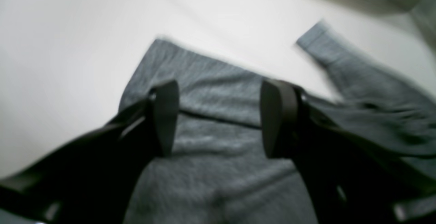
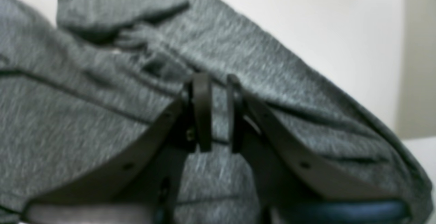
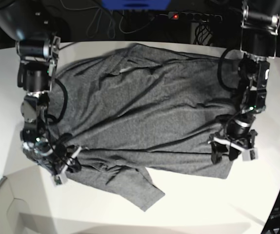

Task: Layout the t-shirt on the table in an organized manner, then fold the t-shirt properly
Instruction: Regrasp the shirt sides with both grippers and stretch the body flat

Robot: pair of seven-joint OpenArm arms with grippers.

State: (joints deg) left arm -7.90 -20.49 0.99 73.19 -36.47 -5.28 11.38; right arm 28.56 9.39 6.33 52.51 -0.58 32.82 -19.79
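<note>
So the white table (image 3: 140, 209) is mostly covered by the grey t-shirt (image 3: 145, 112), spread out wide with one sleeve (image 3: 140, 187) flopped toward the near edge. Left gripper (image 1: 219, 118) hangs over the hem with its jaws apart, nothing in them. Right gripper (image 2: 218, 113) is nearly shut above the t-shirt, holding nothing.

Both arms were black, built of stacked cylindrical joints, with dark cables looping alongside them. The right arm (image 3: 32, 78) had a silvery band near its top joint; the left arm (image 3: 254, 73) had a pale metal bracket there. Each wrist had white parts near the gripper. Gripper fingers (image 1: 165, 115) were matte black flat paddles; small screws dotted the right gripper's (image 2: 218, 113) angled links.
</note>
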